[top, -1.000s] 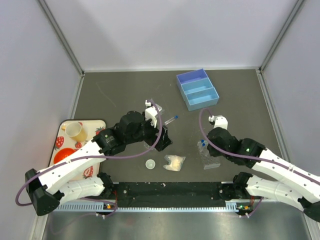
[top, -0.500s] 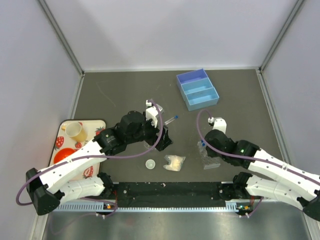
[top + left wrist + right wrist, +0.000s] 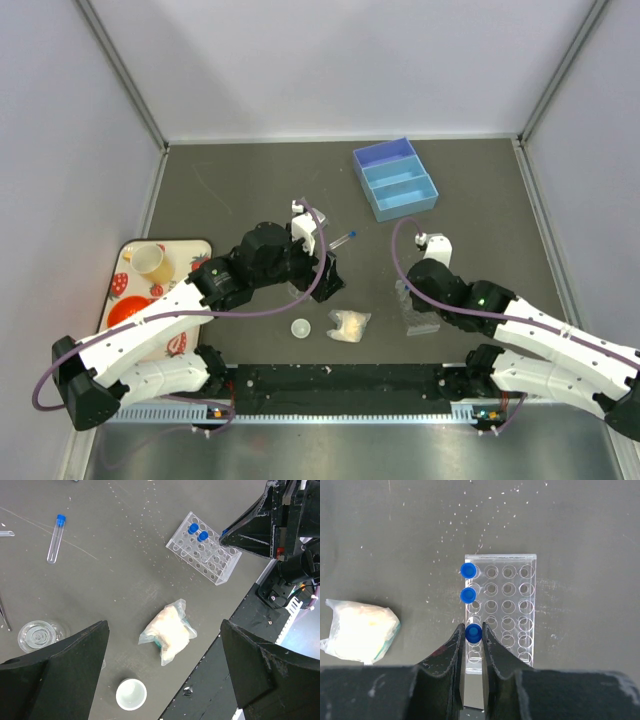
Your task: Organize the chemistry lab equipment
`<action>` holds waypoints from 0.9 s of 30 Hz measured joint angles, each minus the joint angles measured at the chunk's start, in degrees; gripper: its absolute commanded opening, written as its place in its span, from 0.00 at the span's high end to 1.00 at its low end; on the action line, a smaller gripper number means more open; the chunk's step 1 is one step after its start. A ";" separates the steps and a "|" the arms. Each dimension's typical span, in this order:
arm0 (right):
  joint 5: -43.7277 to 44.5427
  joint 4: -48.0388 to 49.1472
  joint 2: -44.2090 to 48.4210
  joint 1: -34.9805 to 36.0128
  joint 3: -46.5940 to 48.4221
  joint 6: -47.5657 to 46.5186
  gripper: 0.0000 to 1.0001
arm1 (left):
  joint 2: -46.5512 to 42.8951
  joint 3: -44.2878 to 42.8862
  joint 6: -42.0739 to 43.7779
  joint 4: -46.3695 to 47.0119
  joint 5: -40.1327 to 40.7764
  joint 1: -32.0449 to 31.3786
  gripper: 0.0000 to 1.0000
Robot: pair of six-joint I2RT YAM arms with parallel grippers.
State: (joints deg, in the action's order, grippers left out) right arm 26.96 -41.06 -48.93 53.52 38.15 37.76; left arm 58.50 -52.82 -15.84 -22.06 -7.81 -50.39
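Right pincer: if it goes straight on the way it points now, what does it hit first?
Most likely the clear tube rack. The right pincer, shut on a blue-capped tube, points down at the row that already has two seated tubes. Its height above the rack is unclear.

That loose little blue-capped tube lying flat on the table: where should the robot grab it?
Probably mid-body: come straight down on the small clear blue-capped tube, closing across its narrow width. It lies flat on the dark grey table with both long sides free; being slender and round, it would likely slip if pinched end to end.
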 measured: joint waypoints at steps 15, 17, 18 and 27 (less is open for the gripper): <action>1.90 1.75 0.00 0.00 -0.26 -0.11 1.00 | 0.00 0.02 0.17 0.22 0.02 0.00 0.01; 2.36 2.01 0.00 0.00 -0.28 -0.13 1.00 | 0.00 0.02 0.20 0.24 0.02 0.00 0.01; 2.60 2.14 0.00 0.00 -0.28 -0.15 1.00 | 0.00 0.02 0.20 0.24 0.02 0.00 0.01; 3.30 4.46 -1.14 0.00 -2.78 -0.24 1.00 | 0.00 0.04 0.37 0.66 0.02 0.00 0.01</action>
State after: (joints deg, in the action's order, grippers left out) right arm 30.26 -36.60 -50.06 53.52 35.38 37.52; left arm 58.50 -52.77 -15.46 -21.41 -7.79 -50.39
